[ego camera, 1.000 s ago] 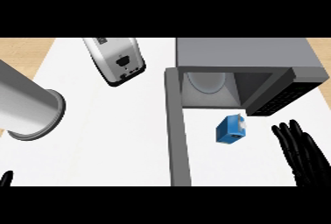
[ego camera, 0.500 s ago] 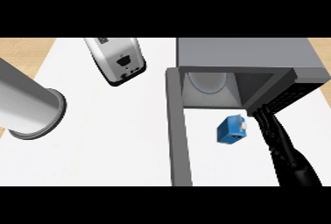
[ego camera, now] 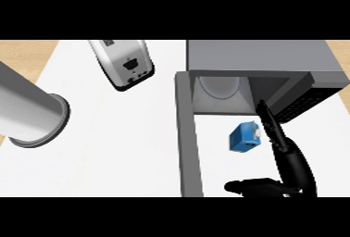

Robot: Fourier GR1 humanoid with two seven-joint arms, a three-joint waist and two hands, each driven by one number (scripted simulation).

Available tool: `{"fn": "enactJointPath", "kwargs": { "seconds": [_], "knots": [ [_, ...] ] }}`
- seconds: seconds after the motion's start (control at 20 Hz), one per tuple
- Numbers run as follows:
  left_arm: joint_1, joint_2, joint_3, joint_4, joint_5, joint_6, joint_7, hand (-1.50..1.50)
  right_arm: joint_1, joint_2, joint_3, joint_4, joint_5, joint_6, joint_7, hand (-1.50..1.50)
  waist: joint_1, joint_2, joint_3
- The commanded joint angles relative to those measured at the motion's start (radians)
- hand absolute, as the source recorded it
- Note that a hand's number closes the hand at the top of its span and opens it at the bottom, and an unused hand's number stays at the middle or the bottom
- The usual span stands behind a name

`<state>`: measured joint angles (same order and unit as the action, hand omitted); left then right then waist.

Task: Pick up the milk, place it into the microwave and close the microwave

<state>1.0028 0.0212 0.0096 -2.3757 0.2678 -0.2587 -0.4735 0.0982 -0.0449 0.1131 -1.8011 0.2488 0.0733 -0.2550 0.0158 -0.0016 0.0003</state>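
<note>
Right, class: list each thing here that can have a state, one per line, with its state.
microwave: door open, cavity exposed.
milk: on the counter, outside the microwave, tilted.
right hand: open, fingers straight beside the milk.
toaster: standing upright on the counter.

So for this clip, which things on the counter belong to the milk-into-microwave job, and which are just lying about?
Part of the job:
- milk carton, blue, on the counter
- microwave with its open door
- right hand, its straight fingers beside the carton

Just lying about:
- toaster
- large grey cylinder at the left
</note>
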Motion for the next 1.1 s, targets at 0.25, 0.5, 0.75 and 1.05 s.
{"fn": "enactJointPath", "kwargs": {
  "seconds": [0.25,0.5,0.75,1.05],
  "knots": [
    [0.116,-0.018,0.042,-0.005,0.046,-0.108,-0.071,-1.5,-0.115,-0.026,-0.125,0.272,0.01,-0.054,-0.108,-1.5,0.004,-0.001,0.0],
    [0.041,-0.019,0.069,0.012,0.039,-0.079,-0.031,-1.5,-0.175,-0.064,-0.167,0.425,-0.01,-0.027,-0.227,-1.5,-0.005,0.002,0.0],
    [0.16,-0.021,0.044,0.008,0.049,-0.127,-0.125,-1.5,-0.237,-0.065,-0.161,0.569,0.001,-0.008,-0.268,-1.5,0.007,0.0,0.0],
    [0.122,-0.021,0.139,0.057,0.096,-0.167,-0.119,-1.5,-0.211,-0.05,-0.144,0.714,0.037,-0.029,-0.39,-1.5,0.002,0.0,0.0]
  ]
}}
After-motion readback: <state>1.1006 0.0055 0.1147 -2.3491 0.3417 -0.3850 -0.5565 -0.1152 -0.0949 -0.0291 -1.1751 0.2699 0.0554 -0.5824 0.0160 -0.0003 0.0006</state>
